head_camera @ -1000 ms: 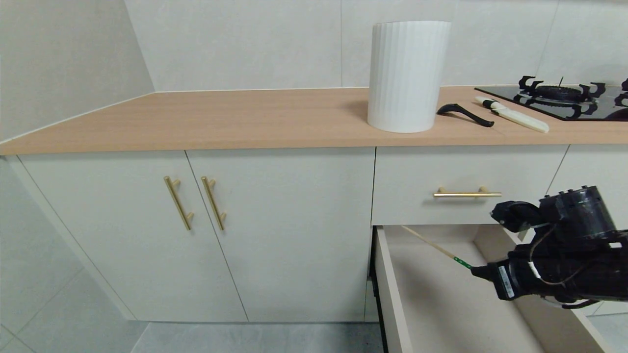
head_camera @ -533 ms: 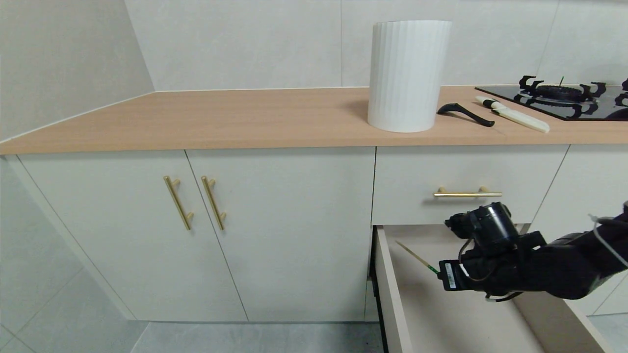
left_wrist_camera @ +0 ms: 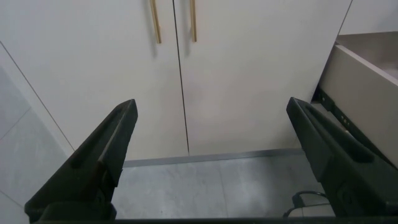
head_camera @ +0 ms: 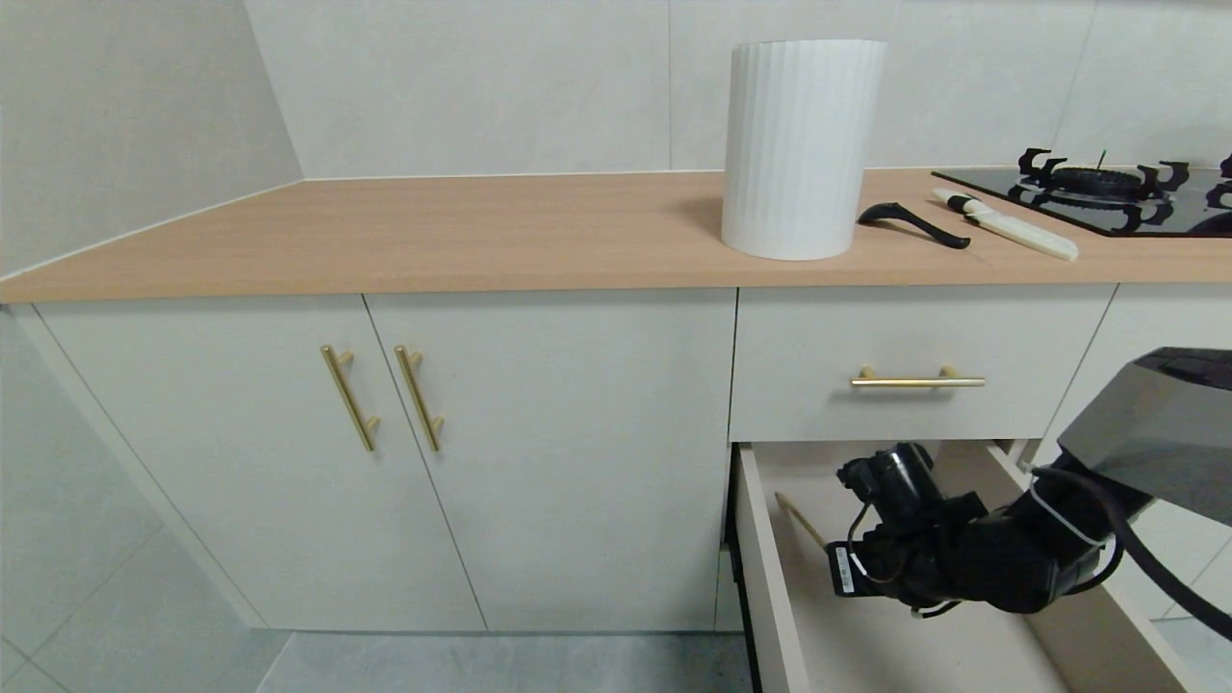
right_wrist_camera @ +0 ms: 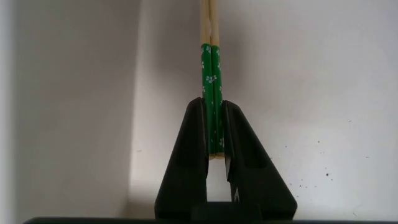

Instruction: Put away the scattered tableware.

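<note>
Fingers [right_wrist_camera: 196,143] of right gripper [right_wrist_camera: 212,107] clenched on chopsticks [right_wrist_camera: 210,62]: pair pinched side by side at the green painted end, pale shafts running out ahead. Grip looks centred, sticks parallel and touching.

Head view: right gripper [head_camera: 839,568] low inside the open drawer [head_camera: 765,577]. Chopsticks [head_camera: 799,518] point toward the drawer's left wall, tips close to the floor; contact not confirmable.

Handling, my judgement: light, stiff, thin, smooth lacquer at the held end, so little grip force is needed. The risk is that the two scissor apart or roll rather than break. Holding at the thick end is sound, but the long free length swings with any wrist turn, so keep it clear of the wall. Release low and flat so they do not bounce.

Left gripper [left_wrist_camera: 211,149]: jaws spread wide, nothing between them, hanging before the cabinet doors [left_wrist_camera: 180,74].

Outward — on the counter [head_camera: 481,231], a knife [head_camera: 1006,223] and a black tool [head_camera: 912,224] lie beside a white canister [head_camera: 799,144], not yet stowed.
</note>
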Tool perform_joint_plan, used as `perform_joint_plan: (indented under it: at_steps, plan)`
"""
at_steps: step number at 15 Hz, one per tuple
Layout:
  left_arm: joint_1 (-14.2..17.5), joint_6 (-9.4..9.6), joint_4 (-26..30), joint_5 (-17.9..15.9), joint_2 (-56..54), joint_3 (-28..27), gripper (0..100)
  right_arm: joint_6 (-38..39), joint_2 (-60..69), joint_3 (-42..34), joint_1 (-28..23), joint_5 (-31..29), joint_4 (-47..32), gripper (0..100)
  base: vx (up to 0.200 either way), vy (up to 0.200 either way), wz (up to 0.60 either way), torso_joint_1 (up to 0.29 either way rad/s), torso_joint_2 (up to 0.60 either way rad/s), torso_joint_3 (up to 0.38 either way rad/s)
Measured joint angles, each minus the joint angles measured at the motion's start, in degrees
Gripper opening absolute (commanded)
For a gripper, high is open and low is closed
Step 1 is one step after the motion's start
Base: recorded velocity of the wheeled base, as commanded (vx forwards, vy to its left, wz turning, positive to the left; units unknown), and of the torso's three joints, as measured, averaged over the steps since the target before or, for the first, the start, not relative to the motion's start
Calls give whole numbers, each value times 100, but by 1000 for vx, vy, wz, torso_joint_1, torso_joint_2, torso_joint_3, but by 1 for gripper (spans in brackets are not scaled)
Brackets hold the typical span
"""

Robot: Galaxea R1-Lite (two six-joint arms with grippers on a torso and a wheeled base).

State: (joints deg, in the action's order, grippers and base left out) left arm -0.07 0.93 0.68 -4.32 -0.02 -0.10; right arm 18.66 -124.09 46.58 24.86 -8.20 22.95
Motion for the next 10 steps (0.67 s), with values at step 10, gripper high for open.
perform_joint_plan:
  at_steps: [10]
  plan:
    - [-2,-2,0,2,2,0,100,-55,-1028,77,9,-194,258,0,0,0,0,0,0,0]
